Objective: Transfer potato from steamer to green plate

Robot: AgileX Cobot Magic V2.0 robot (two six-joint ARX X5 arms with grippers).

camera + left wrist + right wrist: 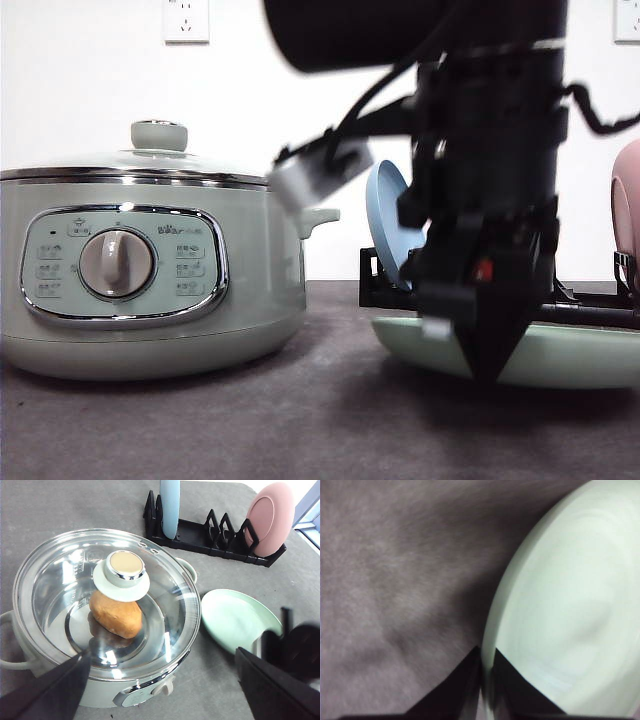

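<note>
The right end effector [486, 680] is nearly closed, pinching the green plate's [560, 605] rim on the grey counter [395, 580]. The left end effector [160, 690] is spread wide above the lidded steamer [150, 680].

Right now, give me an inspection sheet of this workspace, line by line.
Surface: grey matte table, no spills seen.
Job's things: potato inside the steamer, glass lid on; green plate tilted on the table beside it, bare.
Clutter: black dish rack behind, holding a blue plate and a pink plate on edge.
Grippers: left claw above the steamer, fingers wide apart, holding nothing; right claw shut on the green plate's rim.
Cables: black cable along the right arm.
Surroundings: white wall with a socket.
</note>
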